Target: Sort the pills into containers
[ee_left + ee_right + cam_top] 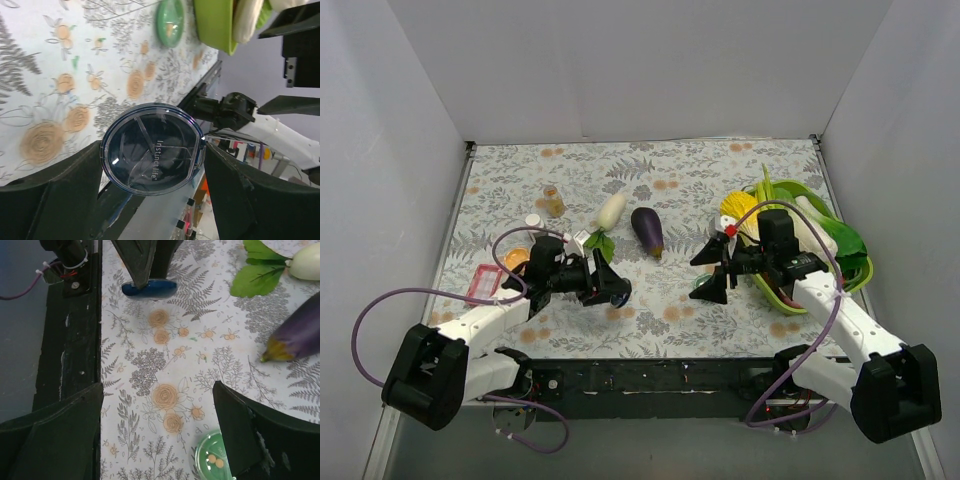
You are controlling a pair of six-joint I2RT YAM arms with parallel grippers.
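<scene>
My left gripper (609, 286) is shut on the round silvery-blue tin (151, 154), gripped by its rim and held on edge above the table; the tin also shows in the right wrist view (149, 288). My right gripper (157, 437) is open and empty, hovering over the cloth. The green-topped tin (212, 460) lies flat by its right finger, with two small orange pills showing inside. It also shows in the left wrist view (170, 22). The amber bottle (554, 202) stands at the back left.
A white radish with leaves (610, 213) and an eggplant (647, 231) lie mid-table. The lime-green vegetable tray (786, 300) sits at the right. A white cap (533, 220), an orange item (515, 258) and a pink packet (483, 285) lie at the left.
</scene>
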